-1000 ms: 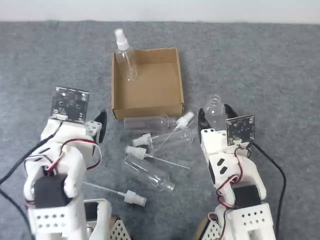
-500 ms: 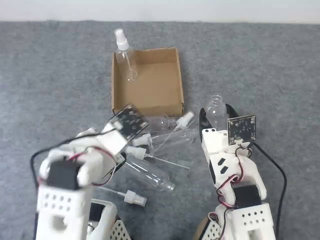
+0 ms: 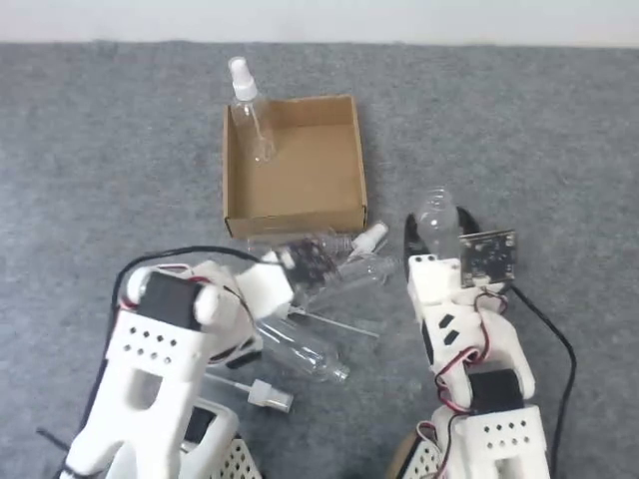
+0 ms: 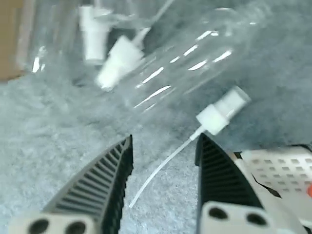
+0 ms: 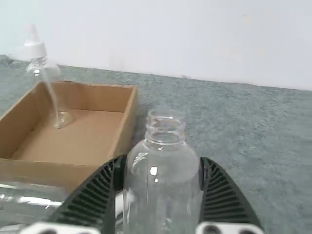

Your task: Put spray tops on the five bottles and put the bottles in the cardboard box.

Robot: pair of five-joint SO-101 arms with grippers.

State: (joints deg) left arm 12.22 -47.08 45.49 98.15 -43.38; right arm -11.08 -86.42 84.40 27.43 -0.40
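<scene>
A cardboard box (image 3: 339,165) lies at the back middle, with one topped bottle (image 3: 250,115) standing in its far left corner. My right gripper (image 3: 439,223) is shut on an upright clear bottle (image 5: 163,161) with a bare neck, to the right of the box (image 5: 73,131). My left arm (image 3: 250,289) leans over the pile of bottles in front of the box. Its gripper (image 4: 163,144) hangs open above the carpet, near a loose spray top (image 4: 222,113) with its tube. A clear bottle (image 4: 195,53) lies just beyond.
In front of the box lie several clear bottles (image 3: 300,349) and loose spray tops; one spray top (image 3: 268,395) lies nearest the arm bases. Grey carpet covers the table, with free room left and right of the box.
My left arm has swung from the left side to the right and down over the pile of bottles. The right gripper has kept its bottle and barely shifted.
</scene>
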